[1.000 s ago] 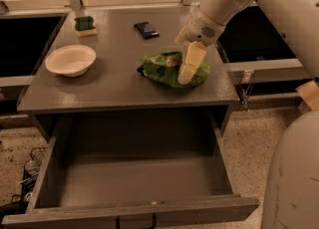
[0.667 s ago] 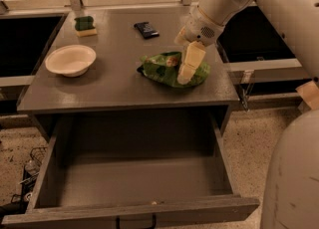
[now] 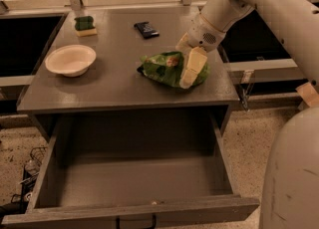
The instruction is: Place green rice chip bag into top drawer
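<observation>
I'm wanting a firm, deep pinch here: the claw (image 3: 190, 66) is resting on the green chip bag (image 3: 162, 68), right side of the worktop (image 3: 119, 81), grip I cannot tell, open top drawer (image 3: 149, 210) waiting nearer.

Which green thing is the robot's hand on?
The crumpled green rice chip bag; the gripper rests on it. The green-topped sponge sits apart at a far corner.

The gripper (image 3: 188, 71), at 3 o'clock on the desk (image 3: 109, 86), is hiding part of the green rice chip bag (image 3: 160, 69); the bottom edge is cropping the top drawer (image 3: 129, 209).
</observation>
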Tool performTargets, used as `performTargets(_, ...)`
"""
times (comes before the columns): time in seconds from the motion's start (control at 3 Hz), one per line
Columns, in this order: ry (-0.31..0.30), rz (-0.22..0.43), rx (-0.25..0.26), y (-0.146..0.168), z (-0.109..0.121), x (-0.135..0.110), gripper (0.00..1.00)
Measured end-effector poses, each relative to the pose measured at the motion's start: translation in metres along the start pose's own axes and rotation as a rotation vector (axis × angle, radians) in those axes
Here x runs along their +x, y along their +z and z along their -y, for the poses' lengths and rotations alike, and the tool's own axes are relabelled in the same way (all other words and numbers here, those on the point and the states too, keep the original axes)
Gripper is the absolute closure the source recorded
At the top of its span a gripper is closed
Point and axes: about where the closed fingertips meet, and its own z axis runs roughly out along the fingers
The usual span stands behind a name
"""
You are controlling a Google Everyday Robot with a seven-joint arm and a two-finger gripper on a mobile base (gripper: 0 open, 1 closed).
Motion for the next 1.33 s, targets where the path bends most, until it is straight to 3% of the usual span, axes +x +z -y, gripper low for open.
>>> performTargets(1.33,0.000,0.000,0.000,0.0001,0.0000,0.0000,0.96)
